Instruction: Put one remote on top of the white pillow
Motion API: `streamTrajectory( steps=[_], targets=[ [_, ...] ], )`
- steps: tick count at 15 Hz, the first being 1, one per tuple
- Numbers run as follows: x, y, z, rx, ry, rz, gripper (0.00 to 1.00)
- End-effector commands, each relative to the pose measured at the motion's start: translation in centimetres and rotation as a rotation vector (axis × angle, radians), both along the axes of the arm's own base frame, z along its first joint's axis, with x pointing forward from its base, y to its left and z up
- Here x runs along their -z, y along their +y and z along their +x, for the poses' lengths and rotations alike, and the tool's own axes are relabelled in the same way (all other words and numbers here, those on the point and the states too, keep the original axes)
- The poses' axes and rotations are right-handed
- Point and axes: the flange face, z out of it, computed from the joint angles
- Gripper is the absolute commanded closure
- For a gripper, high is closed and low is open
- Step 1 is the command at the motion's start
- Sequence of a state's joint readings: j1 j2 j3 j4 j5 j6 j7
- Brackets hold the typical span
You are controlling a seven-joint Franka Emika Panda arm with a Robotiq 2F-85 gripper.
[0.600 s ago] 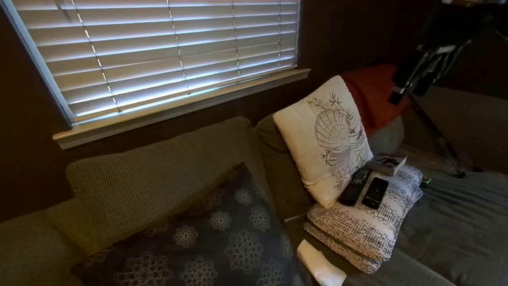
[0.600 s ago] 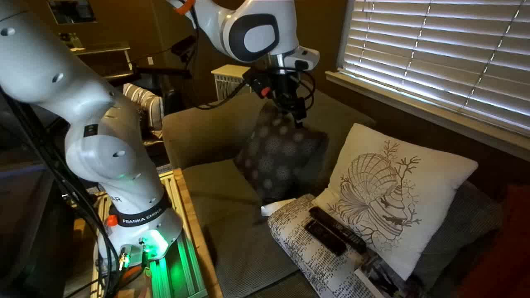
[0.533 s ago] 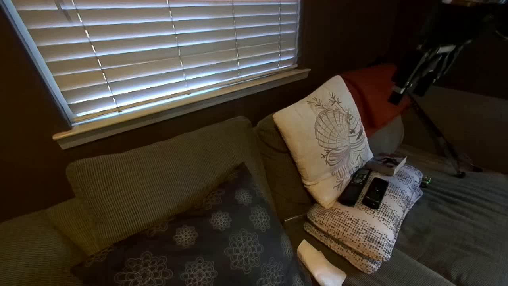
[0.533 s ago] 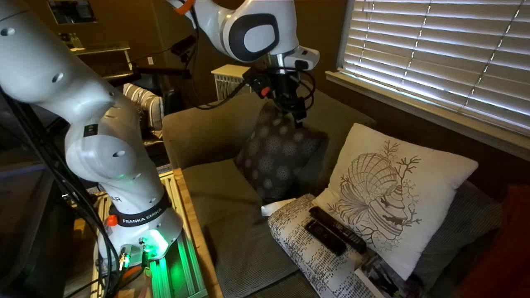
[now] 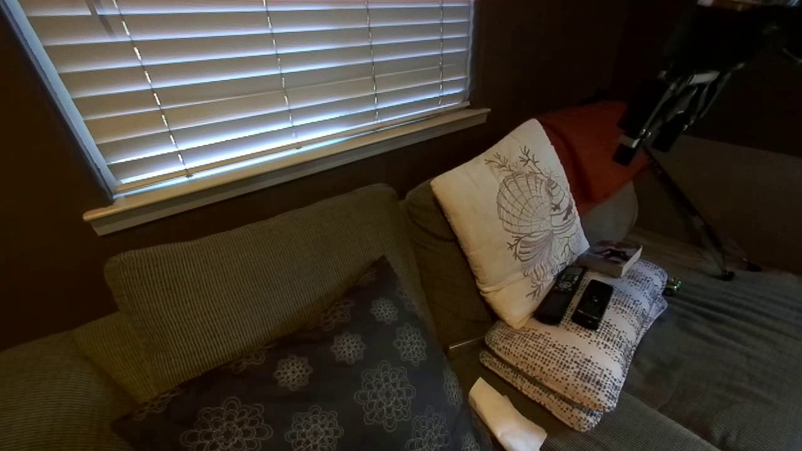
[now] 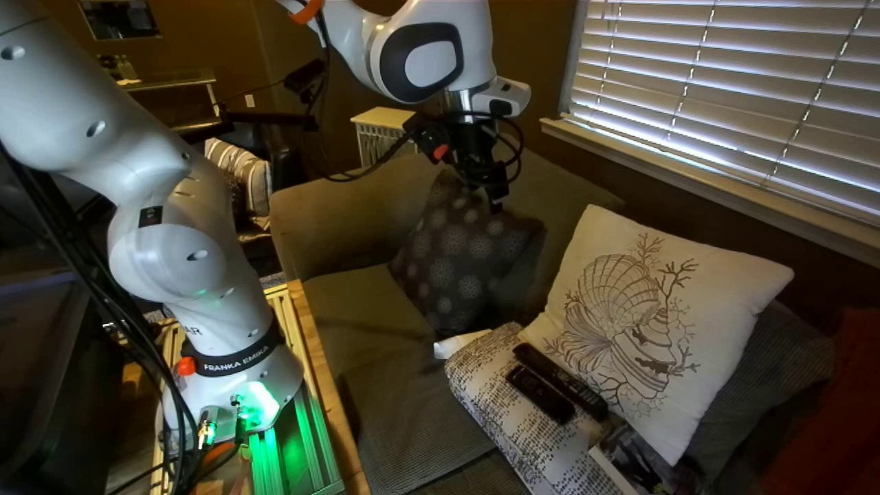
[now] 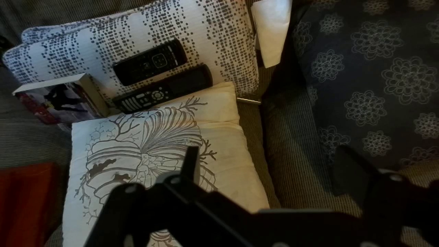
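Observation:
The remote [image 7: 150, 62], short, black and the wider of two, lies on a folded dotted white bundle [image 7: 226, 44]. It also shows in both exterior views [image 5: 593, 305] [image 6: 540, 394]. The slimmer, longer black remote [image 7: 164, 89] lies beside it, along the lower edge of the white pillow [image 7: 223, 137]. The pillow leans against the sofa back, its shell drawing facing out [image 5: 520, 213] [image 6: 632, 330]. My gripper [image 7: 270, 166] is open and empty, its fingers wide apart. It is up in the air, away from both remotes, in both exterior views [image 5: 645, 150] [image 6: 496, 201].
A thick book [image 7: 61, 99] lies at the bundle's end, touching the pillow area. A dark grey patterned cushion [image 7: 374, 75] and a folded white paper [image 7: 272, 31] lie on the other side. A red cloth [image 7: 27, 202] hangs beyond the pillow. The window sill [image 6: 687, 179] runs behind the sofa.

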State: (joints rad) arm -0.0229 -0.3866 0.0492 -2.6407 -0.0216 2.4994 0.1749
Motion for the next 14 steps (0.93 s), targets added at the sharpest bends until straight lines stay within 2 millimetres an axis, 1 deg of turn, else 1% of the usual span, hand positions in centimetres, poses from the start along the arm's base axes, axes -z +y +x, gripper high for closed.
streamTrajectory(
  steps=[1,8,10,11,14],
  targets=[
    [-0.1,0.0,0.0,0.000,0.001,0.000,0.00],
    [-0.1,0.0,0.0,0.000,0.001,0.000,0.00],
    [0.9,-0.7,0.7,0.047,0.027,0.000,0.00],
    [1.9,-1.4,1.1,0.079,0.053,0.008,0.00],
    [4.9,-3.6,1.4,0.148,0.122,0.026,0.00]
  ],
)
